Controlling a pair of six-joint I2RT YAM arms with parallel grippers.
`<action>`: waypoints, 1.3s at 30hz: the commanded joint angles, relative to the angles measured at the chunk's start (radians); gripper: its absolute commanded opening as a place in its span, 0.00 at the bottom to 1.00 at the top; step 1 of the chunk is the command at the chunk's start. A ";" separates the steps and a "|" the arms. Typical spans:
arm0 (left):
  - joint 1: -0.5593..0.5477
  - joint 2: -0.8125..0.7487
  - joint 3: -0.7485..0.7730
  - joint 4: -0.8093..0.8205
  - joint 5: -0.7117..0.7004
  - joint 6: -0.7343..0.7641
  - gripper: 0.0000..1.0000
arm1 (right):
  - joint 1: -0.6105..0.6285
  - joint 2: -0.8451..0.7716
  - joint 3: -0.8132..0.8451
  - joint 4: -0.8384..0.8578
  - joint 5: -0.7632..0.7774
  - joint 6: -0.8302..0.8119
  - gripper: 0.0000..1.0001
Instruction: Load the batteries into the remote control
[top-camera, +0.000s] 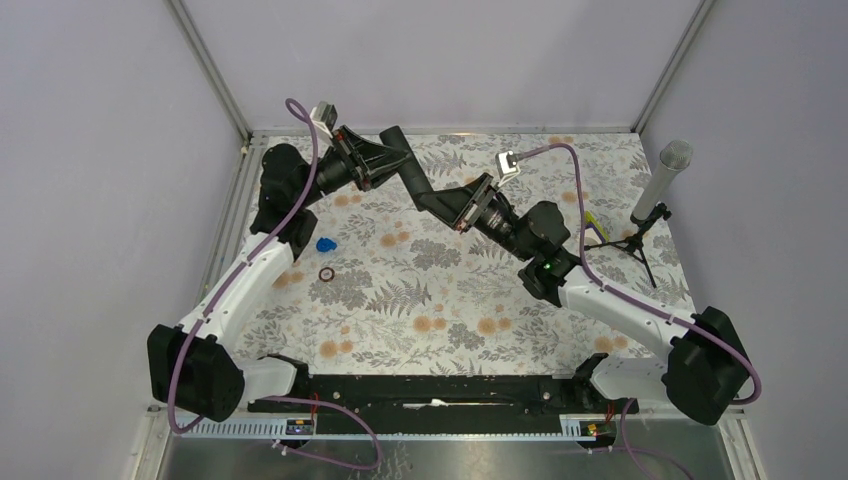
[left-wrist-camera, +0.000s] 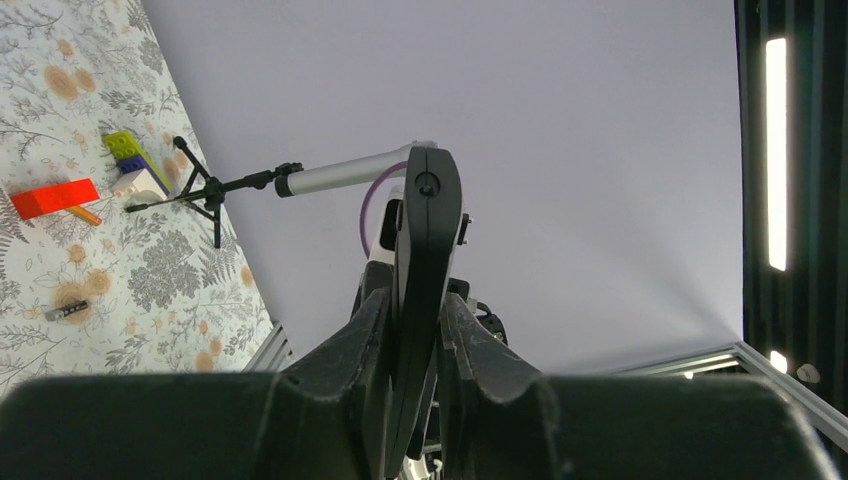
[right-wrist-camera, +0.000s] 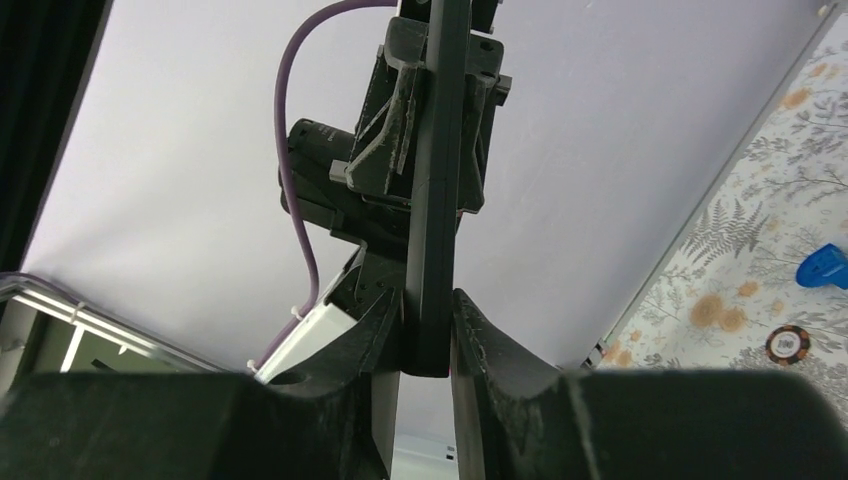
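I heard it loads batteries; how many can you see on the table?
1: a battery lies on the floral cloth, below the red block in the left wrist view. Others may be hidden.

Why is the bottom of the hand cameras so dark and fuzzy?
Left wrist view: the left gripper sits too close to focus, and a strip light glares on the right. Right wrist view: the right gripper blurs likewise. Top view: sharp, evenly lit.

The mat's (top-camera: 450, 305) near middle lies open; a microphone stand (top-camera: 641, 220) (far right) intrudes.
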 joint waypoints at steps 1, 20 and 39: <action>0.034 -0.054 0.009 0.149 -0.056 -0.083 0.00 | -0.016 -0.001 -0.037 -0.157 -0.008 -0.078 0.28; 0.032 -0.096 -0.076 0.043 -0.044 0.040 0.00 | -0.018 0.182 0.145 0.067 -0.160 -0.043 0.95; 0.035 -0.103 -0.024 0.035 -0.027 0.032 0.00 | -0.042 0.230 0.080 0.070 -0.206 0.050 0.25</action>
